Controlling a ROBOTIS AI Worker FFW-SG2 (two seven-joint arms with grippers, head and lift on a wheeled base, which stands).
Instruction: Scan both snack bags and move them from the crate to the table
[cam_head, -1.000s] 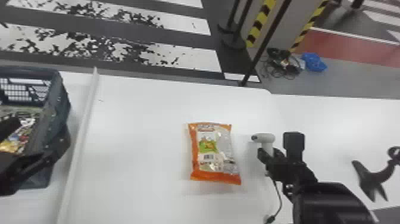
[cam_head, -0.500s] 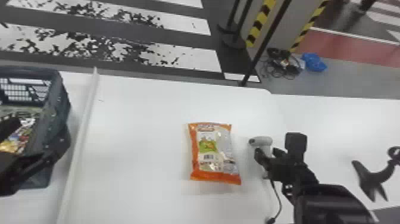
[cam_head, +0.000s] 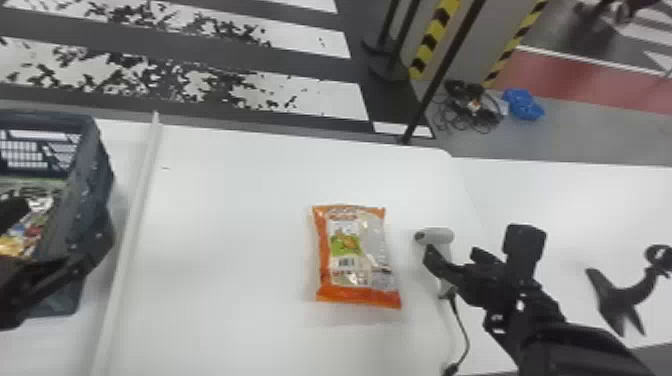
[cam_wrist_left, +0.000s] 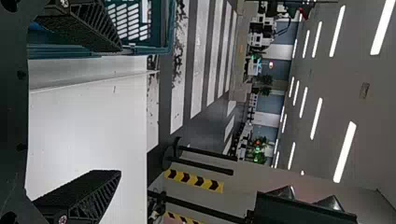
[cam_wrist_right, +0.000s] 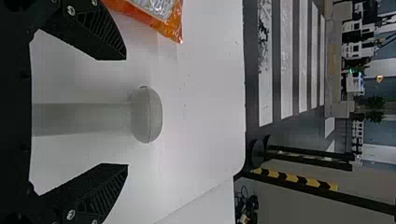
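Beyond the white table (cam_head: 235, 215), striped floor (cam_head: 215, 85). At left, plastic crate (cam_head: 82, 185) with packets (cam_head: 37, 222); over its near part, left gripper (cam_head: 65, 220), wide open, empty. At right, right gripper (cam_head: 452, 257), wide open, ungripping. Mid-table, orange snack bag (cam_head: 355, 255), flat. Between right fingers, handheld scanner (cam_wrist_right: 147, 114).

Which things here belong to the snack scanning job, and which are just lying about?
For the job:
- orange snack bag
- scanner
- crate
- packets in the crate
- table

Lying about:
- black forked object
- blue bundle
- dark cables
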